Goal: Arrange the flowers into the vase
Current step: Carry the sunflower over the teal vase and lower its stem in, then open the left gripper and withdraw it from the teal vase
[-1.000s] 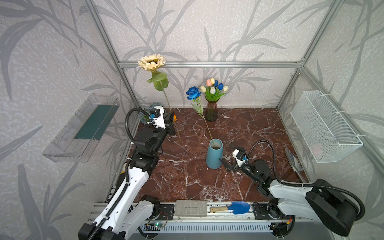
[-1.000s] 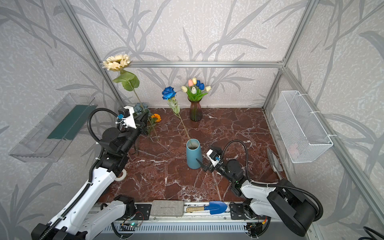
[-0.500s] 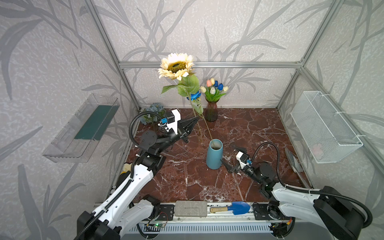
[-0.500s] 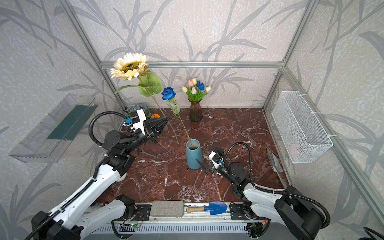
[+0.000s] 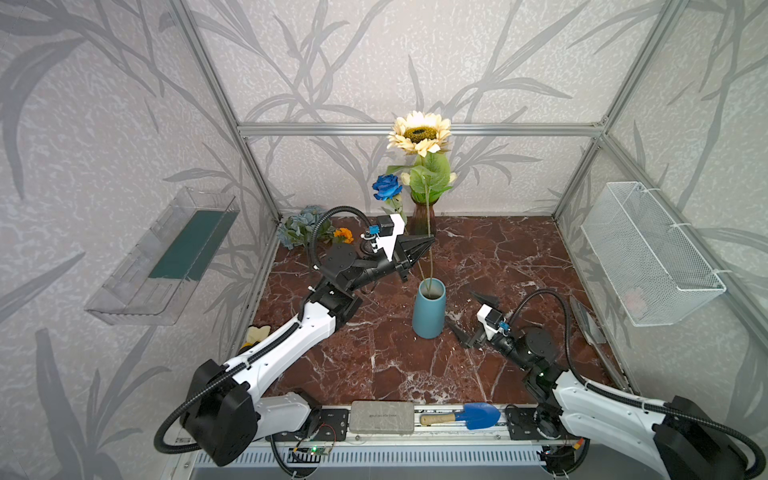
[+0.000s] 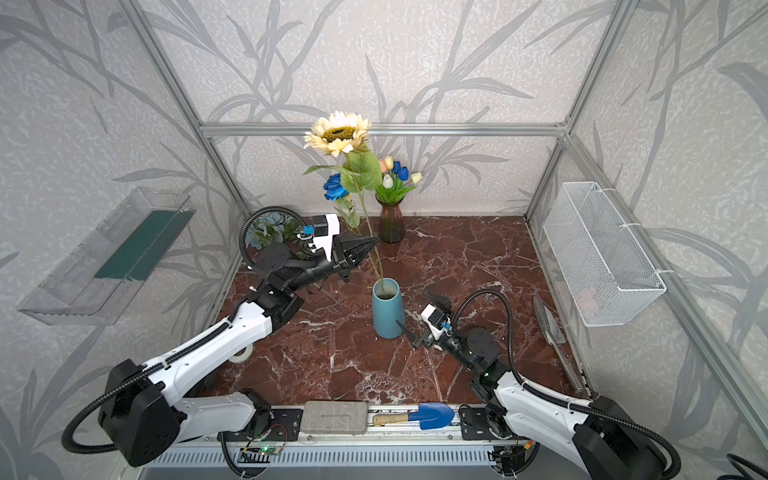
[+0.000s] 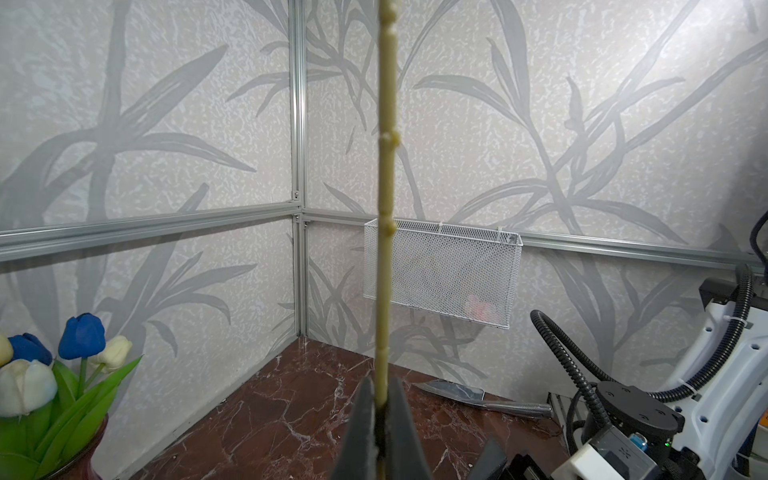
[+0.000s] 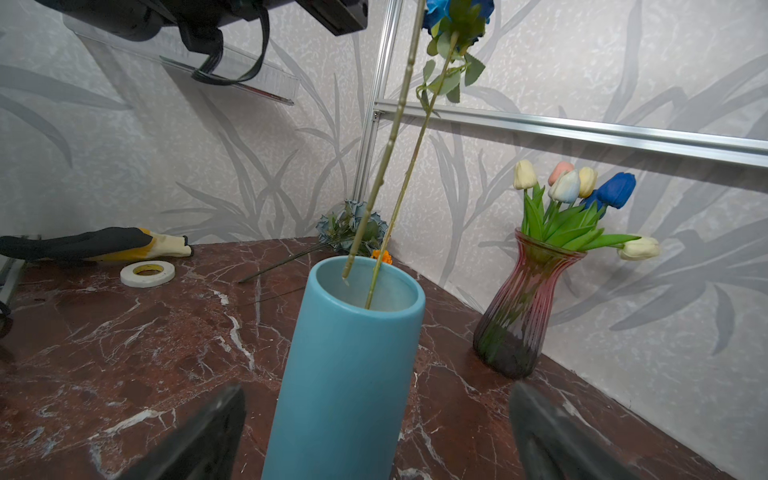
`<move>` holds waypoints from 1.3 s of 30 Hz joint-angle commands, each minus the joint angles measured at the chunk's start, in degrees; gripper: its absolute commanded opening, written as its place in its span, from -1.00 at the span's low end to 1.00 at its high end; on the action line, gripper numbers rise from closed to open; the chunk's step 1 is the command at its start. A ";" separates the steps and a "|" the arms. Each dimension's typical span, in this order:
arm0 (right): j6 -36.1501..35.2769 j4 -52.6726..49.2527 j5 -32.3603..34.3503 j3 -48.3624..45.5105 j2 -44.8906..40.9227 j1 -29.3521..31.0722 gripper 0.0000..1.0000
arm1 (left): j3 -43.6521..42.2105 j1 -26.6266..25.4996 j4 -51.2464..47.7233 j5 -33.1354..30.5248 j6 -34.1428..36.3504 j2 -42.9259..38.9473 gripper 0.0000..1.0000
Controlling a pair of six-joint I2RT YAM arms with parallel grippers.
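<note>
We find the left gripper point(image 5: 429, 241) pinched tight on the lower stem point(image 7: 384, 208) of the cream daisy point(image 5: 419, 134). The stem hangs near upright, its tip just inside the mouth of the blue vase point(image 5: 429, 311), beside the deep-blue rose point(image 5: 386, 187) already standing there. The right gripper point(image 5: 469, 316) stands wide, one finger on either side of the vase near its upper body (whether it touches, we cannot tell).

We judge the stem stiff, knobbly and light, but top-heavy under the big bloom, so a low-to-middle hold suits. It may swing once let go. The vase mouth is narrow and shared.

Room above is open, and the glass vase point(image 6: 390, 224) of tulips point(image 6: 395, 174) stands well behind. The dusty-blue roses point(image 5: 301, 224) and orange bloom point(image 5: 344, 235) lie in the back corner.
</note>
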 commanded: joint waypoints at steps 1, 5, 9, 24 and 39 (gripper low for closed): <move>-0.20 0.85 0.31 0.27 0.39 0.36 0.98 | 0.30 -0.30 4.50 -0.27 -0.23 1.77 -1.00; -0.40 0.64 0.61 0.28 0.40 0.36 0.98 | -1.25 -0.51 5.26 -0.05 0.42 4.07 -1.00; -0.49 0.45 0.75 0.33 0.55 0.35 0.98 | -3.19 -0.92 3.98 -0.04 1.11 5.45 -1.00; -0.45 2.39 0.58 0.68 3.83 0.35 0.98 | -7.61 -4.87 -8.21 -7.25 9.97 2.98 -0.43; -0.49 2.56 0.49 0.87 4.73 0.36 0.98 | -4.68 -4.79 -27.76 -9.73 12.83 -9.76 -0.22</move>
